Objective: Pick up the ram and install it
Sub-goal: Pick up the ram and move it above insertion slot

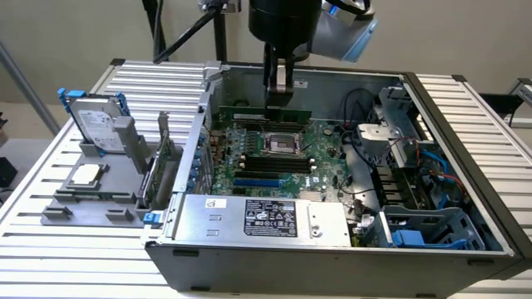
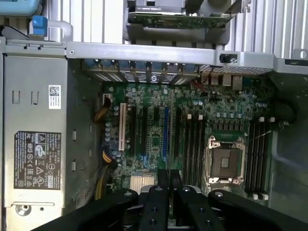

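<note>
Exterior view: an open grey metal computer case [image 1: 332,265] is laid on the white slatted table [image 1: 149,81]. The black end effector [image 1: 278,93] is positioned inside the case at its far side, its fingers pinched on the long, narrow green ram stick [image 1: 245,116]. The ram stick is held level and on edge, just above the far part of the green motherboard [image 1: 324,156], beyond the square metal CPU socket [image 1: 280,144]. Contact with a slot cannot be told.

Wrist view: two black fingers [image 2: 156,202] are seen close together over the motherboard, left of the CPU socket. Long black memory slots [image 2: 192,144] are seen beside that socket. A thin pale line running out from between the fingers is probably the ram stick seen edge-on.
</note>
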Available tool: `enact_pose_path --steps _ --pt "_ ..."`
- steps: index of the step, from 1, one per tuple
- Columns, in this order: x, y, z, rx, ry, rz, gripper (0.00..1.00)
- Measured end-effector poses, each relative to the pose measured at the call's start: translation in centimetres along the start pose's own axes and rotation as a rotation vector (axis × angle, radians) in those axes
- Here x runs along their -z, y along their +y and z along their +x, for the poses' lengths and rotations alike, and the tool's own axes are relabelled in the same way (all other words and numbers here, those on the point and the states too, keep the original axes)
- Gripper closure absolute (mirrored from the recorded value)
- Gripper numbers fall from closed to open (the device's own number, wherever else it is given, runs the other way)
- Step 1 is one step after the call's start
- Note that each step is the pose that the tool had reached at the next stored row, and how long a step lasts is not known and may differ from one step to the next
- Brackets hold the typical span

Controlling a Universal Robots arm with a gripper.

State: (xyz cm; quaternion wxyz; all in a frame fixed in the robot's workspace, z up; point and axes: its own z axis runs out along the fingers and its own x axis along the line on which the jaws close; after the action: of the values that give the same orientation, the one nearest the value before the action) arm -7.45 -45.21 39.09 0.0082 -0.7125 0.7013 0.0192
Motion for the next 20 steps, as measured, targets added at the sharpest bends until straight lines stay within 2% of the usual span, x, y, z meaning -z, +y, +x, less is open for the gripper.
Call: enact_pose_path --steps 6,9,15,20 --pt "-0.71 -1.06 -2.7 0.0 0.0013 0.0 0.87" --pt "-1.09 -1.65 -3.5 0.0 0.0015 0.0 0.87" --pt "-1.62 -2.84 -3.9 -0.012 0.0014 0.0005 0.87" --pt "-1.96 -3.34 -4.0 -0.038 0.0034 0.0018 0.87"
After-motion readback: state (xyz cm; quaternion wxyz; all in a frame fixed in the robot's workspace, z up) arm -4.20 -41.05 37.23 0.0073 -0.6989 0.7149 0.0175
